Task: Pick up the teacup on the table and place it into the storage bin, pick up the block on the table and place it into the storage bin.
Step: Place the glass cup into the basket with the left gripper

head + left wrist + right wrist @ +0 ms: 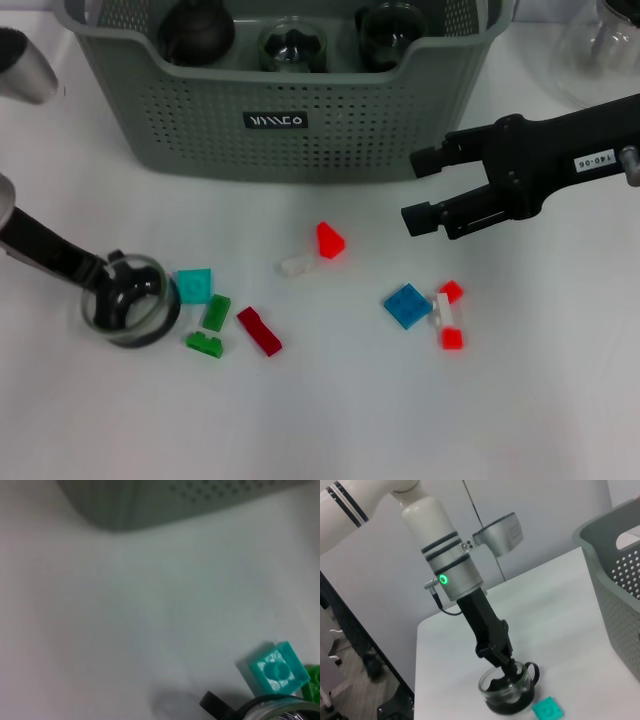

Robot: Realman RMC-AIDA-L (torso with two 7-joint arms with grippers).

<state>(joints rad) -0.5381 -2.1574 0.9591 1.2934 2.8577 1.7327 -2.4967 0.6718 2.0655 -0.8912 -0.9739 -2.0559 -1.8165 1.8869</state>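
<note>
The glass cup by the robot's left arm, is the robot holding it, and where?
Yes. The left gripper grips the teacup by its rim, one finger inside the glass, near the black handle. The right gripper holds nothing.

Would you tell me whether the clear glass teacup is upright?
Upright: clear glass teacup rests on the table, rim up, left gripper reaching inside.

glass teacup (130, 300) upright, bin (290, 110) behind

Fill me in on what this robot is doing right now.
The left gripper is down at the glass teacup on the white table, jaws reaching into it at the rim; the cup is not lifted yet. The right gripper hangs open above the scattered blocks, near the red block. The storage bin behind already holds dark glassware.
</note>
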